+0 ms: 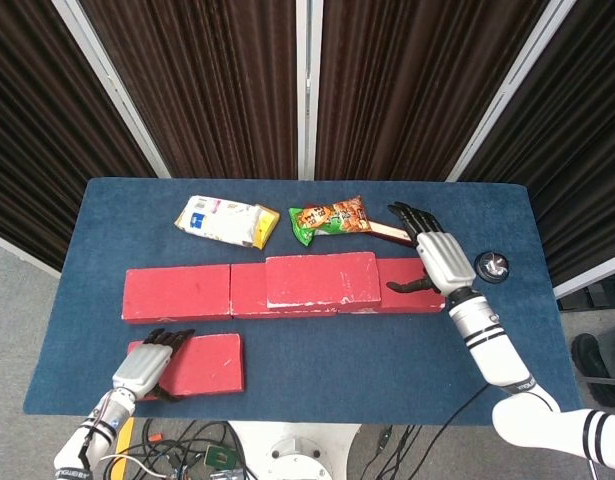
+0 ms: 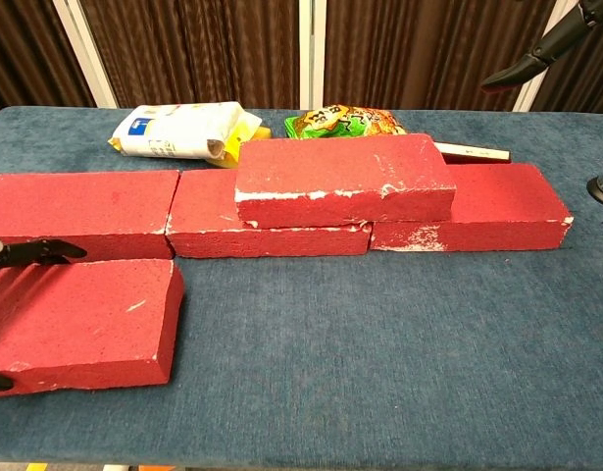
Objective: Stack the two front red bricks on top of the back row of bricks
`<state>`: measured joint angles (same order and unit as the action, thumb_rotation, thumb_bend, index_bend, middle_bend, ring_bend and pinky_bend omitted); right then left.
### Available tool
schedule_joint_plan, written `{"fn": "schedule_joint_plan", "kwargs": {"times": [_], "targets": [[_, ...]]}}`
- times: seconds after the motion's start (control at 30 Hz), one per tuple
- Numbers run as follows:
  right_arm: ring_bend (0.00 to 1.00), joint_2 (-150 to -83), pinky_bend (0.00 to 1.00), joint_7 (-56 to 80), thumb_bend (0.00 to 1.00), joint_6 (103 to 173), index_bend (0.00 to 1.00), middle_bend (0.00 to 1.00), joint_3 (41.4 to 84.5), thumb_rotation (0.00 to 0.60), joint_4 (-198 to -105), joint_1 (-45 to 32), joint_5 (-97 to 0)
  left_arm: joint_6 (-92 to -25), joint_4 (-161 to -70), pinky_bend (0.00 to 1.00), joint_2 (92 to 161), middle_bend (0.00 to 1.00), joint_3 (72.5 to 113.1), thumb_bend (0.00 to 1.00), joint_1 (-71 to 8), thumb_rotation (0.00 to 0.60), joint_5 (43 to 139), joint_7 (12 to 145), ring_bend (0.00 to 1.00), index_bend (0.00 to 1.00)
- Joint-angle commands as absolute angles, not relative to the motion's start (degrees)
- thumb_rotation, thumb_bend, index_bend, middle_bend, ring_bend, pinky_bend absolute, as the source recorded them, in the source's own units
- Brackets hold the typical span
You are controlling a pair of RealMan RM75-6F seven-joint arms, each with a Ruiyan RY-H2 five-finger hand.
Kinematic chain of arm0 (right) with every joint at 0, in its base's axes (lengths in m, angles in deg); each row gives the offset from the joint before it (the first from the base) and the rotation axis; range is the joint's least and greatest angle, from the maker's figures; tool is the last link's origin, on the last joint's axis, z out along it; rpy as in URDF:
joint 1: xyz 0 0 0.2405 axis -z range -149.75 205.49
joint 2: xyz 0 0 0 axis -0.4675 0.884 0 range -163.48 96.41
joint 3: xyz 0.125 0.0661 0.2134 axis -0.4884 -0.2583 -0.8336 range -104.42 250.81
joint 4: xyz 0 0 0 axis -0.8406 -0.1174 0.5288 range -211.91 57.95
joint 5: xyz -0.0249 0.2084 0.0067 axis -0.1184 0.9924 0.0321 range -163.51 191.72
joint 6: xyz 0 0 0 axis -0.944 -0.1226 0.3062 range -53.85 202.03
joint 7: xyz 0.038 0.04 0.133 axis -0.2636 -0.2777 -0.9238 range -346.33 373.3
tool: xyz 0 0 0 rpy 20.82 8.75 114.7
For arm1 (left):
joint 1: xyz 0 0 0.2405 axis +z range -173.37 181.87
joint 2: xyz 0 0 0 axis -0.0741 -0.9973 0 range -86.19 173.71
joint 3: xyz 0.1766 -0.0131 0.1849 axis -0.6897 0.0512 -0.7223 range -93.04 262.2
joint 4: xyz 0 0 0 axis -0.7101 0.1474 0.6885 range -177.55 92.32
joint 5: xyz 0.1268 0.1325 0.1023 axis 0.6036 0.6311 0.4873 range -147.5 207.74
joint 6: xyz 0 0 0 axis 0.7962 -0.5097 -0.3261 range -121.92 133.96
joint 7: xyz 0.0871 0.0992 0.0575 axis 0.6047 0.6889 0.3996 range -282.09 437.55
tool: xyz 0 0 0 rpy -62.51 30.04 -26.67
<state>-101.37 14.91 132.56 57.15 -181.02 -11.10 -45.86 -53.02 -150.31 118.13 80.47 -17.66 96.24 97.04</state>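
Now the front red brick (image 1: 199,363) sits gripped in the left robot hand (image 1: 147,365).

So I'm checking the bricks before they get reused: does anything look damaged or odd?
Yes. The stacked brick on the back row has white chipped patches along its front lower edge, as does the right-hand brick below. The front brick, gripped by the left hand, has only small scuffs.
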Motion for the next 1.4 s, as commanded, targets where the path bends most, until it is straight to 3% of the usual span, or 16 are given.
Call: {"fn": "schedule_joint_plan", "kwargs": {"times": [0.03,0.33,0.53,0.93,1.4], "targets": [[0.0,-101.4,0.0,14.9,0.0,132.6,0.0,0.0,57.1,0.6,-181.0,-11.0,-45.8,-53.9,-151.0,0.06,117.7,0.11,80.3,0.08,-17.3,0.6,97.3,96.9,0.2,0.0],[0.0,-100.9,0.0,14.7,0.0,132.8,0.0,0.0,56.8,0.6,-181.1,-10.7,-45.7,-57.8,-154.7,0.06,112.8,0.11,80.3,0.09,-15.8,0.6,103.1,93.0,0.2,0.0],[0.0,-100.1,0.0,14.8,0.0,133.3,0.0,0.0,56.6,0.6,-181.9,-10.3,-46.1,-58.6,-154.2,0.06,107.2,0.12,83.3,0.09,-17.1,0.6,104.8,89.2,0.2,0.0],[0.0,-98.9,0.0,15.5,0.0,134.7,0.0,0.0,56.4,0.6,-183.0,-9.3,-46.4,-41.5,-143.1,0.06,104.1,0.12,89.8,0.09,-27.3,0.6,102.3,71.8,0.19,0.0],[0.0,-98.8,0.0,15.5,0.0,134.8,0.0,0.0,56.6,0.6,-182.7,-8.9,-46.5,-32.4,-133.4,0.06,110.6,0.12,92.4,0.09,-34.9,0.6,102.0,66.1,0.19,0.0]]}}
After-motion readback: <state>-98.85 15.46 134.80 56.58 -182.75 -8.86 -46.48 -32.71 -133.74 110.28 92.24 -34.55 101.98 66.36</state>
